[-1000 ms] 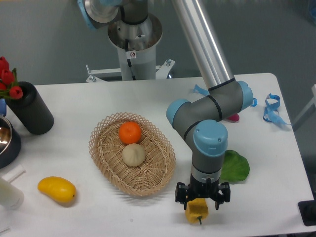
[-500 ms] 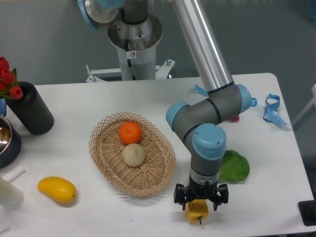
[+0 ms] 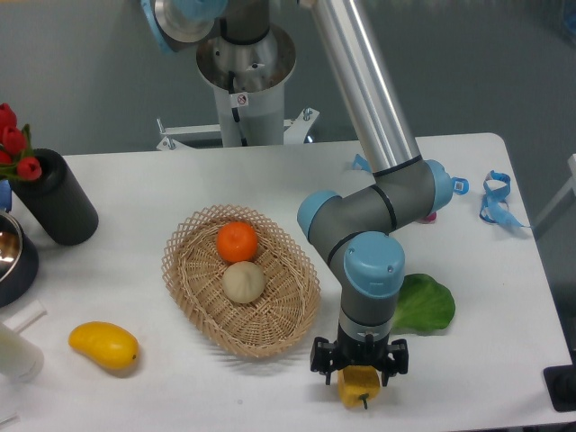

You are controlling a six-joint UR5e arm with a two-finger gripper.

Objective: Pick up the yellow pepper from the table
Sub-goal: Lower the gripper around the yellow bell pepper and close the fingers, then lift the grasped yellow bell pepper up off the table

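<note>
The yellow pepper [image 3: 358, 383] lies on the white table [image 3: 504, 360] near the front edge, its dark stem pointing toward the camera. My gripper [image 3: 358, 367] hangs slightly tilted over it, centred on the pepper's top. The black gripper body spreads wider than the pepper and the fingertips show on either side of the fruit. The jaws look open around it, and the pepper rests on the table.
A wicker basket [image 3: 184, 288] to the left holds an orange [image 3: 238, 241] and a beige round fruit [image 3: 243, 282]. A green leaf [image 3: 425, 304] lies right of the arm. A smooth yellow mango-like fruit [image 3: 103, 346] is at front left. A black cylinder [image 3: 58, 211] with red flowers stands at far left.
The gripper has shifted a little to the left and now sits centred over the pepper. The pepper has not moved.
</note>
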